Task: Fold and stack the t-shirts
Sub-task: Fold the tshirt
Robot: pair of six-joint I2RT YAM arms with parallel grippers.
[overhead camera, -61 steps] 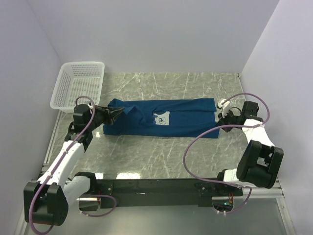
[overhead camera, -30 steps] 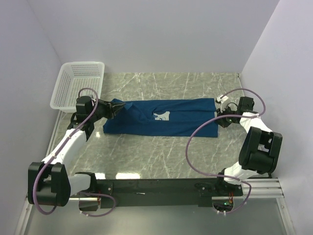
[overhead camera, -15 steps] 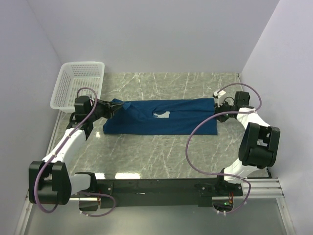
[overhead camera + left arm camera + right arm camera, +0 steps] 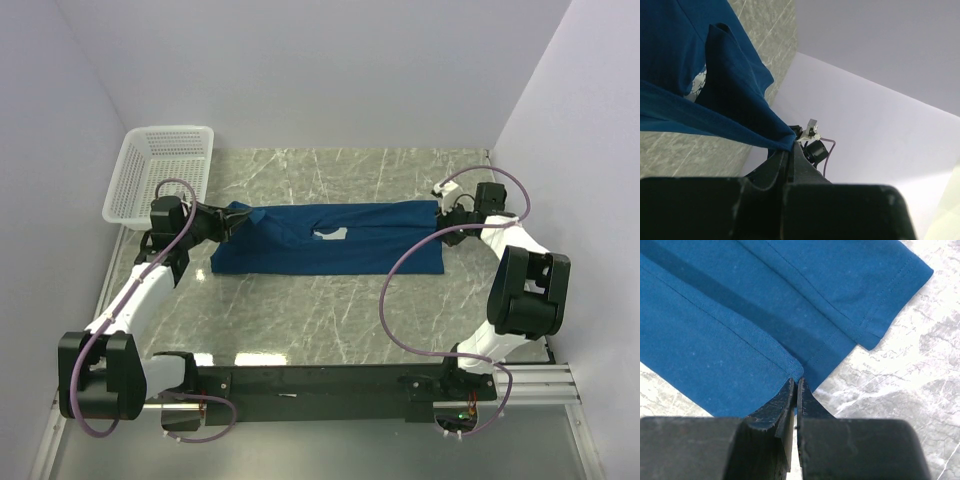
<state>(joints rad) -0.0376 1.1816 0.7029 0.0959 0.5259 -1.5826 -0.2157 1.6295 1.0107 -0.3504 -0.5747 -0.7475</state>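
One dark navy-blue t-shirt (image 4: 330, 240) lies stretched across the marble table, folded lengthwise, with only a strip of its pale print (image 4: 330, 235) showing. My left gripper (image 4: 232, 222) is shut on the shirt's left end, where the cloth bunches; in the left wrist view the fabric (image 4: 730, 95) hangs from my closed fingertips (image 4: 789, 147). My right gripper (image 4: 443, 228) is shut on the shirt's right edge; in the right wrist view the hem corner (image 4: 740, 325) is pinched between the fingertips (image 4: 795, 385).
A white lattice basket (image 4: 160, 172) stands at the back left, just beyond my left arm. Walls close in the table on three sides. The right arm's purple cable (image 4: 410, 270) loops over the table's right front.
Both grippers have moved toward the back, carrying the near edge of the shirt over. The shirt is now narrower and most of the print is folded under.
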